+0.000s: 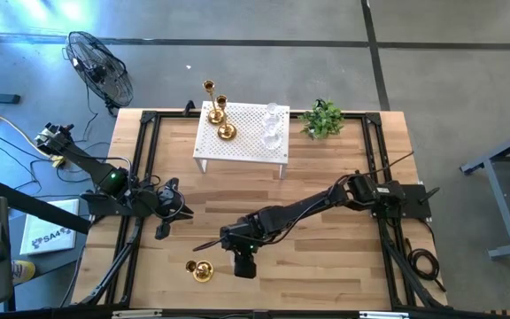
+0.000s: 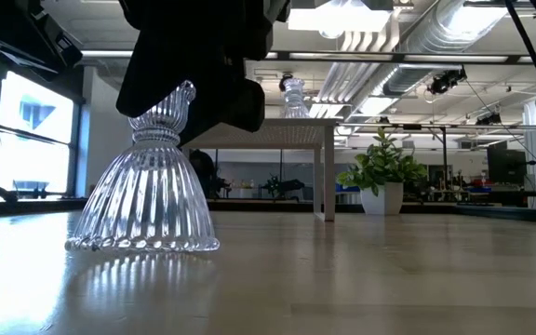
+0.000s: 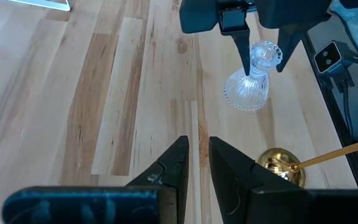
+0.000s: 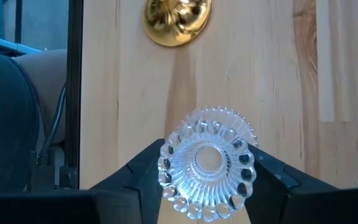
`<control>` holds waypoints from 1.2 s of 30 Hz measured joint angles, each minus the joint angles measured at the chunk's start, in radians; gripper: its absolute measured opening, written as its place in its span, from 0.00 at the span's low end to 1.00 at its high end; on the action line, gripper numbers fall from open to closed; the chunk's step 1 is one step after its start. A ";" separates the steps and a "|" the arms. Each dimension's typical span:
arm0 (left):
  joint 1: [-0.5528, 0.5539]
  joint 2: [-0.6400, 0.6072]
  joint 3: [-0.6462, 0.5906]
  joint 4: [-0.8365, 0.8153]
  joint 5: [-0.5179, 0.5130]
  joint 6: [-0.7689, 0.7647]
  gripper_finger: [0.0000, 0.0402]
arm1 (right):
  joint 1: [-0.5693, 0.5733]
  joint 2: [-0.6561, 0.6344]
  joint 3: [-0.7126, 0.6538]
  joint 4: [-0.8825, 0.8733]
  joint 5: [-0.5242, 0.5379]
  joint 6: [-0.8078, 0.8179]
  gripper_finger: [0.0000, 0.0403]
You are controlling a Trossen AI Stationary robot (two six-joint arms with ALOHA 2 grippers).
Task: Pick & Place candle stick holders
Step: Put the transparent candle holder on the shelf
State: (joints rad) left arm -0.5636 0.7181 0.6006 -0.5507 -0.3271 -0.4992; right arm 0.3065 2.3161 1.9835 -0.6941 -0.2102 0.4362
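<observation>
A clear ribbed glass candle stick holder (image 2: 147,200) stands on the table near its front edge, also showing in the left wrist view (image 3: 247,93). My right gripper (image 4: 207,186) is above it, shut on its top. A gold holder (image 1: 200,270) stands upright to its left, near the front edge. Two more gold holders (image 1: 222,124) and two glass ones (image 1: 273,124) stand on a white perforated stand (image 1: 237,146) at the back. My left gripper (image 3: 199,155) is at the table's left, empty, with a narrow gap between its fingers. My right gripper pinches the glass holder's upper cup (image 4: 166,168) between its two fingers, one finger (image 3: 246,53) on each side. The fingers come from above, pointing down. The holder's flared base (image 2: 142,244) is on the table and its top leans a little.
A small potted plant (image 1: 323,118) stands at the back right beside the stand. A black frame (image 1: 144,168) runs along the table's left and right sides. Bare wood lies between the stand and the two grippers.
</observation>
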 joint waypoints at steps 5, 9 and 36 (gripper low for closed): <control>0.000 0.000 0.000 -0.002 0.000 0.000 0.15 | 0.000 0.000 0.000 -0.003 0.004 0.000 0.40; 0.000 -0.001 -0.006 0.007 0.000 0.000 0.15 | 0.000 0.000 0.000 -0.013 0.028 0.000 0.39; 0.000 0.000 -0.070 0.035 0.004 -0.003 0.15 | 0.001 -0.100 -0.005 -0.131 0.180 -0.018 0.39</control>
State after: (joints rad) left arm -0.5636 0.7177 0.5308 -0.5159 -0.3233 -0.5022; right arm 0.3077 2.2162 1.9785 -0.8255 -0.0301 0.4183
